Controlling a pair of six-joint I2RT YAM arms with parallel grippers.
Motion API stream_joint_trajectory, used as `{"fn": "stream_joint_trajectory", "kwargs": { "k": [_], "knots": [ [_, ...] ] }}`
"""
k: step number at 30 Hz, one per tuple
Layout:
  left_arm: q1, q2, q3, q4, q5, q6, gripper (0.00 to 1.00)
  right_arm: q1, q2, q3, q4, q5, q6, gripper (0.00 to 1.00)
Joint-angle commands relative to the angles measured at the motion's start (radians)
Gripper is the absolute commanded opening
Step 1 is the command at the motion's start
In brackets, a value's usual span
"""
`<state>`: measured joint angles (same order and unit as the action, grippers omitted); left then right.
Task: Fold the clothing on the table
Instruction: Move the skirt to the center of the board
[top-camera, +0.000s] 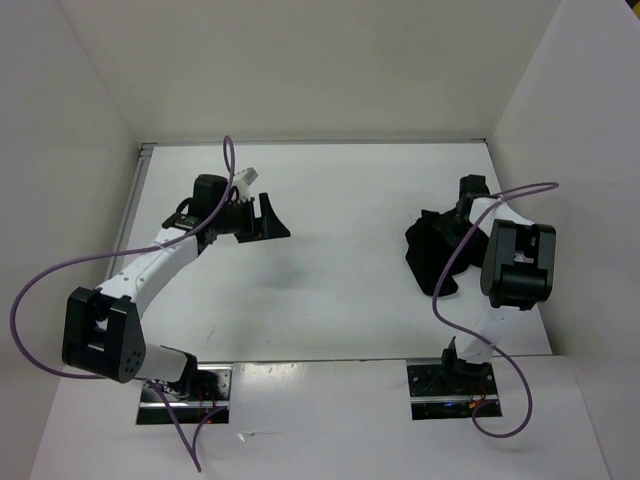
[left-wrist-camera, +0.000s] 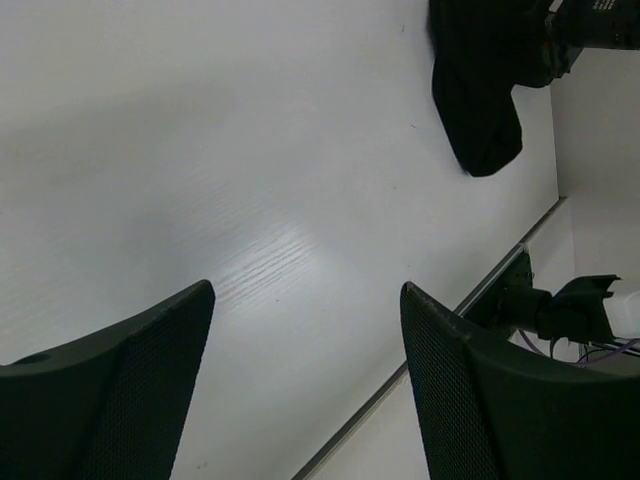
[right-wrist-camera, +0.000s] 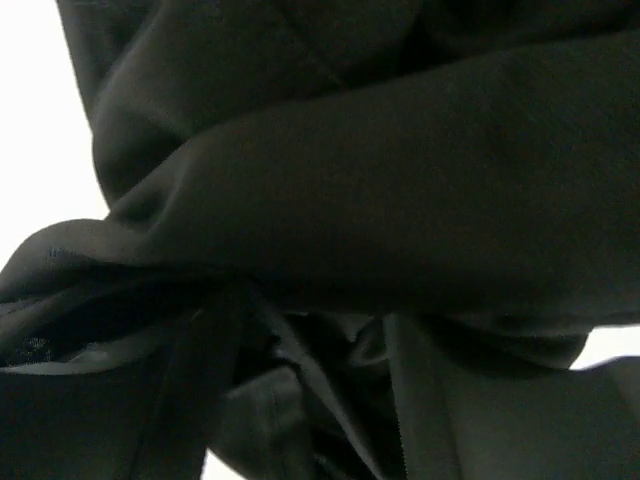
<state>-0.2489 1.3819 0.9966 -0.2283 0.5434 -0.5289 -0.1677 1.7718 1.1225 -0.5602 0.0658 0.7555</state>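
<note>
The clothing (top-camera: 428, 258) lies as a crumpled black heap on the right side of the worktop (top-camera: 340, 180), neither spread nor folded. I judge the task barely begun, and the step in hand a first grasp to pull the heap open.

The right end effector (top-camera: 458, 228) is down on top of the heap. Its wrist camera is filled with dark folds of the clothing (right-wrist-camera: 380, 200) and its fingers cannot be made out, so I cannot tell whether it is released or pinching cloth. To do this well it should take a single layer at an edge or corner, not a bunch from the middle. It should then lift gently so the rest drops and unfurls. A grab through several folds would probably carry the whole lump.

The left end effector (left-wrist-camera: 305, 290) is released, its fingers (left-wrist-camera: 130, 390) wide apart with nothing between them. It hovers over bare worktop well to the left of the clothing, and looks well placed to take a second corner.

The right arm's purple cable (top-camera: 450, 275) loops over the near side of the clothing and might snag. The white wall (top-camera: 570, 150) stands near on the right of the clothing and the metal edge strip (top-camera: 320, 362) runs on its near side. That leaves most of the room for spreading to its left.
</note>
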Motion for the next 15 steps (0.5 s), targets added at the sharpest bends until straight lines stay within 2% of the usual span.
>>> {"fn": "stream_joint_trajectory", "kwargs": {
  "k": [1, 2, 4, 5, 9, 11, 15],
  "knots": [
    [0.014, -0.030, -0.012, -0.028, -0.008, 0.033, 0.82, 0.010, 0.047, 0.049, 0.023, -0.023, 0.002, 0.60],
    [0.014, -0.030, -0.012, -0.028, -0.008, 0.043, 0.82, 0.010, 0.048, 0.049, 0.023, -0.023, 0.002, 0.37],
    [0.025, -0.030, -0.012, -0.028, -0.017, 0.043, 0.82, 0.019, 0.048, 0.049, 0.004, -0.035, -0.010, 0.09],
    [0.025, -0.018, -0.012, -0.028, -0.017, 0.043, 0.82, 0.019, 0.023, 0.049, -0.006, -0.046, -0.021, 0.00],
    [0.025, 0.003, 0.002, -0.028, -0.008, 0.052, 0.82, 0.082, -0.147, 0.098, -0.030, -0.098, -0.089, 0.00],
    [0.025, 0.015, 0.014, -0.028, -0.008, 0.061, 0.82, 0.147, -0.233, 0.161, -0.041, -0.176, -0.143, 0.00],
    [0.025, 0.037, 0.023, -0.019, 0.012, 0.061, 0.83, 0.221, -0.268, 0.281, -0.086, -0.358, -0.254, 0.00]
  ]
}}
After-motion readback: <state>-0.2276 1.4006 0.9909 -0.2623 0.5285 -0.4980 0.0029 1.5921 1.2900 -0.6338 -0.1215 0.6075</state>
